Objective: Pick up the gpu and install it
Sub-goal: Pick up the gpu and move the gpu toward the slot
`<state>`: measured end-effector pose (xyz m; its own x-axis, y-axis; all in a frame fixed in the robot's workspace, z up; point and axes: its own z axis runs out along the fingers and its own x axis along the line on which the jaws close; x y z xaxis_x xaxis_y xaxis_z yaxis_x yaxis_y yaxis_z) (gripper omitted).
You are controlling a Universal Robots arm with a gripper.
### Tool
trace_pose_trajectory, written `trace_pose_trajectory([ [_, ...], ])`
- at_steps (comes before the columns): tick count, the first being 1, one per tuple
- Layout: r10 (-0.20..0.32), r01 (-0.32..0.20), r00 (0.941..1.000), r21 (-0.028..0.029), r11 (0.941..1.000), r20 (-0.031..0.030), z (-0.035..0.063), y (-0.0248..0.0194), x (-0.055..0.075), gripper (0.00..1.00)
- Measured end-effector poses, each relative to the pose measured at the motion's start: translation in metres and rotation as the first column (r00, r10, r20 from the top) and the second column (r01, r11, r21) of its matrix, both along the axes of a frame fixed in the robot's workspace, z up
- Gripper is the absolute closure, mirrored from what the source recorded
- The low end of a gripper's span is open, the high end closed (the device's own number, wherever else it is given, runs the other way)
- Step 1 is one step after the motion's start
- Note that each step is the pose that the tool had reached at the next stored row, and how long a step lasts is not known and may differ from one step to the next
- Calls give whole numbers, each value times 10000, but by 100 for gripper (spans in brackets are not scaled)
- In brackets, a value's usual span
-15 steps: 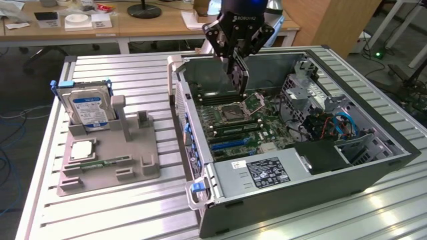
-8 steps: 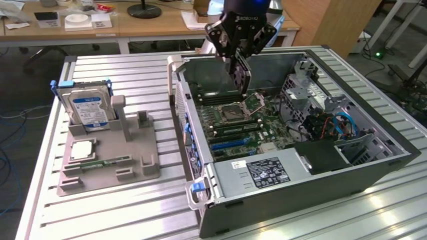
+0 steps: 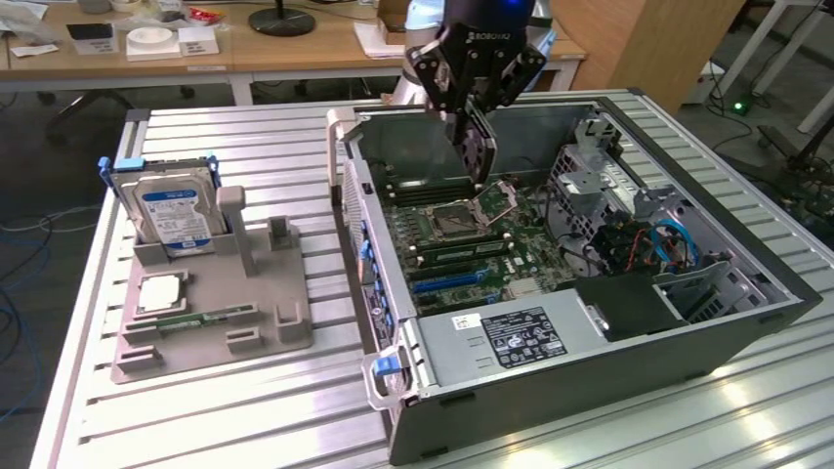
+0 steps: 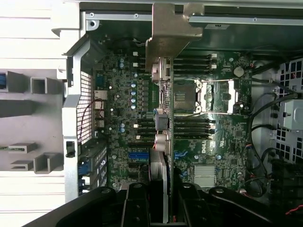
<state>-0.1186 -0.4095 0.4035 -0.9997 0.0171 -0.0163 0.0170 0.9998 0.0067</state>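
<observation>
Gripper (image 3: pixel 467 112) first, in the exterior view: it sits at about twelve o'clock in the frame, above the far end of the open computer case (image 3: pixel 626 362). Its fingers are partly closed and clamped on the upper edge of the gpu (image 3: pixel 479 151). The card hangs on edge over the motherboard (image 3: pixel 470 249) and looks well clear of it. At nine o'clock from the case, well apart, a grey tray (image 3: pixel 215 342) holds the hard drive (image 3: pixel 176 215) upright.

In the wrist view the gpu (image 4: pixel 161 123) is seen edge-on, a thin strip running out from between the black fingers (image 4: pixel 135 203) across the motherboard (image 4: pixel 118 109). Its pale metal bracket (image 4: pixel 168 38) is at the far end, near the case wall.

The card is probably light and stiff but fragile. The bare board edges are likely the safest hold, away from the contact edge and components, with a pinch firm enough that it cannot swing.
</observation>
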Motion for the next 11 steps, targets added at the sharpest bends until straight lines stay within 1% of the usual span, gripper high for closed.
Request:
trace_pose_trajectory([
  [3, 0, 0, 10000, -1, 10000, -1, -1, 0, 32, 72],
  [11, 0, 0, 10000, 0, 10000, 0, -5, 0, 169, 72],
])
